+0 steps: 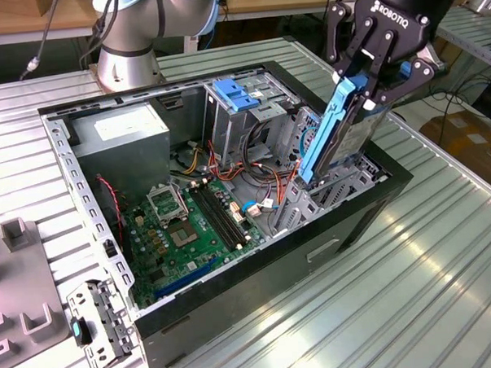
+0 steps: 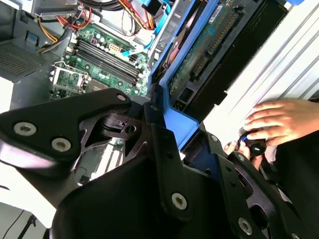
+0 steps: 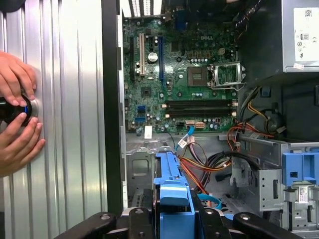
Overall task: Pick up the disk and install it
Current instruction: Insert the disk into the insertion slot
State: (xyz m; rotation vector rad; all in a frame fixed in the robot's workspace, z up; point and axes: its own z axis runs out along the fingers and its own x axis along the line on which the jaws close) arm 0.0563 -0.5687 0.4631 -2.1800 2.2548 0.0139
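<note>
My gripper [image 1: 370, 87] hangs over the exterior view's right end of the open computer case [image 1: 257, 265] and is shut on the disk [image 1: 351, 143]. The disk is held steeply tilted by its upper end, with a blue side rail [image 1: 329, 131] facing the case's inside. Its lower end reaches down into the metal drive bay [image 1: 347, 186] at that end of the case. In the second wrist view the disk [image 2: 204, 50] shows its green circuit board between my black fingers [image 2: 158, 130]. In the first wrist view the disk's blue end [image 3: 172, 196] sits between the fingers [image 3: 142, 219].
Inside the case lie the green motherboard [image 1: 190, 227], a grey power supply box [image 1: 117, 137], red and orange cables [image 1: 253, 163] and a blue bracket [image 1: 237, 95]. A person's hands [image 3: 17, 114] hold a round black knob on the ribbed table. Grey fixtures [image 1: 21, 275] and a metal bracket [image 1: 101, 325] lie at the exterior view's left.
</note>
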